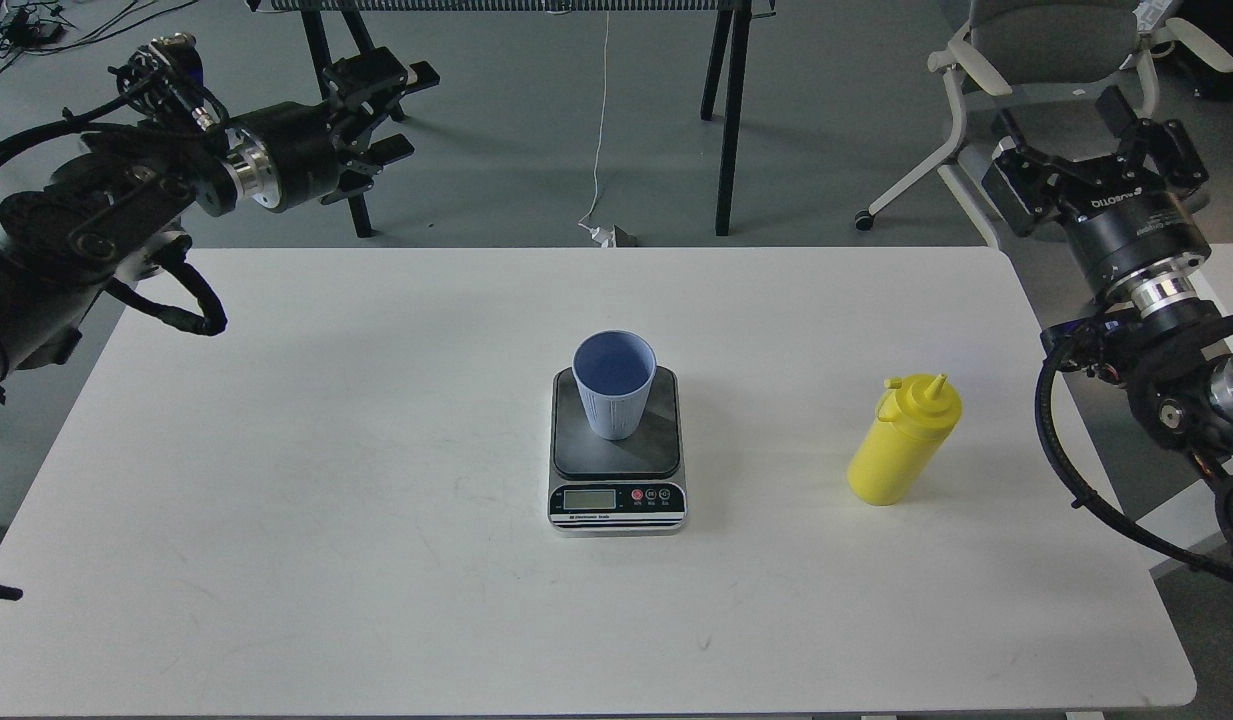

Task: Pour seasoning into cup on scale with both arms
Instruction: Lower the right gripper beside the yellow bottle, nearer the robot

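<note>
The light blue cup point(614, 383) stands upright on the dark platform of the scale point(617, 455) at the middle of the white table point(376, 450). The yellow seasoning bottle point(903, 441) stands upright on the table to the right, its cap hanging beside the nozzle. My left gripper point(381, 105) is open and empty, held beyond the table's far left corner. My right gripper point(1086, 140) is open and empty, beyond the table's far right corner, well above and behind the bottle.
Black legs of a stand point(731, 110) rise behind the table. A grey office chair point(1056, 30) stands at the back right behind my right gripper. A white cable point(601, 130) hangs to the floor.
</note>
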`<state>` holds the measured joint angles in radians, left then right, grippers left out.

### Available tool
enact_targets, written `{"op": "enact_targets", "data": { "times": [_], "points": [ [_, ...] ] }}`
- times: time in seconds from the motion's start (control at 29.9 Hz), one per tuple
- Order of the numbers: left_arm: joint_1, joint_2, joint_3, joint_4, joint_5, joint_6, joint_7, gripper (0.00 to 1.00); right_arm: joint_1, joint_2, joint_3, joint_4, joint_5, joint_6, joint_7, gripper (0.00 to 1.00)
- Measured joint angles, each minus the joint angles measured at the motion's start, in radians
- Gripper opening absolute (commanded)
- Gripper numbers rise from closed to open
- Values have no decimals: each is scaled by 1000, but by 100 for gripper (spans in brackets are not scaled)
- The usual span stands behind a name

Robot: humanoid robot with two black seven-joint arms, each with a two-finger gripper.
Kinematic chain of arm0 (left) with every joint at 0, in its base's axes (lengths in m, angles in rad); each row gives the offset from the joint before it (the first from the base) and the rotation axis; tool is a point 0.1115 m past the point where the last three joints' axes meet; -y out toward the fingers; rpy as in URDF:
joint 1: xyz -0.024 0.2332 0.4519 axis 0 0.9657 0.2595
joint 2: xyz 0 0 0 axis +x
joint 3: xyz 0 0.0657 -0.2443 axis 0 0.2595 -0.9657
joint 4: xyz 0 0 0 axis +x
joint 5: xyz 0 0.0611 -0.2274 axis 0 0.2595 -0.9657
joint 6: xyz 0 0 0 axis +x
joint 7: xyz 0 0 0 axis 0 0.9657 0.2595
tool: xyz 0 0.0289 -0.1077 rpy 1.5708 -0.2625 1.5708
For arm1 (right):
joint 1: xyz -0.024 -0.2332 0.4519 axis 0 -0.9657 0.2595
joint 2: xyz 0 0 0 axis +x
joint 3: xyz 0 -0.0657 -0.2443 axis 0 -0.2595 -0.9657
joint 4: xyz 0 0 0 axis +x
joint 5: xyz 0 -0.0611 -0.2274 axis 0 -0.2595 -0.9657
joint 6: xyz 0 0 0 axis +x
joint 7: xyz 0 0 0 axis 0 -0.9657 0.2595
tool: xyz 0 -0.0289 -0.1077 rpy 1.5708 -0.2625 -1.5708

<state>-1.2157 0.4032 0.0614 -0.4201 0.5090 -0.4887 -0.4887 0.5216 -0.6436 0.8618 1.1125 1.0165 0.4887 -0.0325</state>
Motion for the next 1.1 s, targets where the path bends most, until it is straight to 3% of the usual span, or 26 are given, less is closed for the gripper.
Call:
{"op": "enact_targets", "data": {
  "times": [0.27,0.43,0.7,1.1],
  "points": [
    [2,-7,1,1,0,0,0,99,-266,-119,93,275,2,0,2,99],
    [7,0,2,1,0,0,0,99,-432,-139,167,360,2,0,2,99],
    [11,2,2,1,0,0,0,99,-628,-161,183,381,-9,0,0,99],
    [18,-3,2,1,0,0,0,99,-711,-149,119,383,-58,0,-11,99]
  ]
}}
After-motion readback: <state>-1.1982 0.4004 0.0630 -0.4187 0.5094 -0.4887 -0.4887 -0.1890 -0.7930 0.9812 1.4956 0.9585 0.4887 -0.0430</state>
